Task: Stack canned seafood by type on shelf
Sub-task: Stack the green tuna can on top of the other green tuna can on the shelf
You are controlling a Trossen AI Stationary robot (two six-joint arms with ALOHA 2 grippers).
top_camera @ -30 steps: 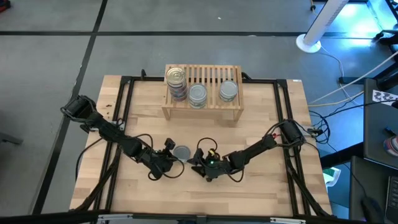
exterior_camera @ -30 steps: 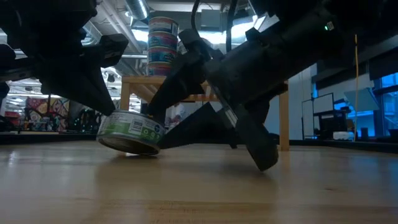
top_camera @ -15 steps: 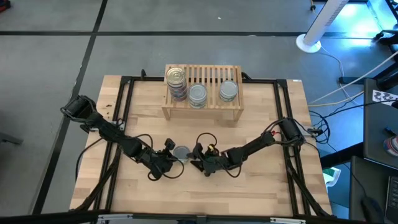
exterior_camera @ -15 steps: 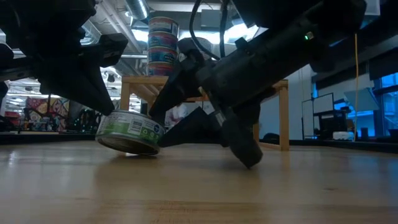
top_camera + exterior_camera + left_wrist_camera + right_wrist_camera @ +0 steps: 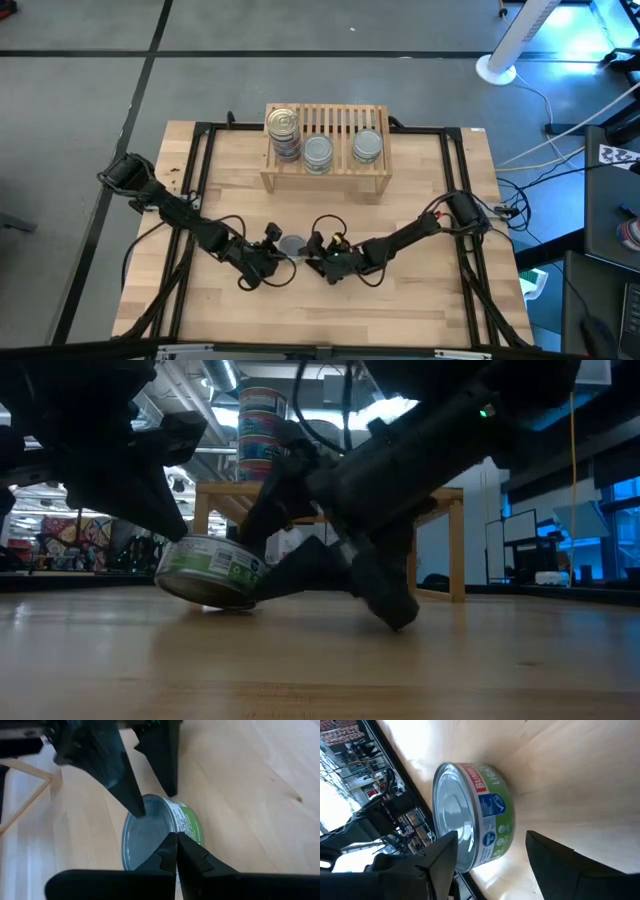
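Observation:
A green-labelled tin with a silver lid [image 5: 292, 244] sits tilted on the table between both grippers, one bottom edge on the wood [image 5: 208, 572]. My left gripper [image 5: 271, 251] is shut, with its fingertips on the tin's lid. My right gripper [image 5: 313, 257] is open and comes slanting down from the table's right. One finger stands over the lid and the other beyond the tin's underside. The light-wood shelf [image 5: 327, 178] stands at the far side. On its slats are a stack of blue-red tins [image 5: 283, 130] and two silver-lidded tins [image 5: 318, 152] [image 5: 367, 146]. My left gripper presses its shut fingertips [image 5: 175, 840] down on the tin's lid near the rim [image 5: 150, 851], slanting in from the table's left. The tin is tilted under it. My right gripper's one fingertip [image 5: 138, 811] stands at the lid's opposite rim. Whether it touches, I cannot tell.
Black cables loop over the table beside both grippers [image 5: 330, 222]. Bare wood lies between the tin and the shelf [image 5: 330, 205] and toward the near edge. A black frame rail [image 5: 200, 160] runs along the table's sides.
My right gripper has slid slightly toward the shelf, and its open fingers still straddle the tin. The tin stays tilted under my left gripper, which has kept still.

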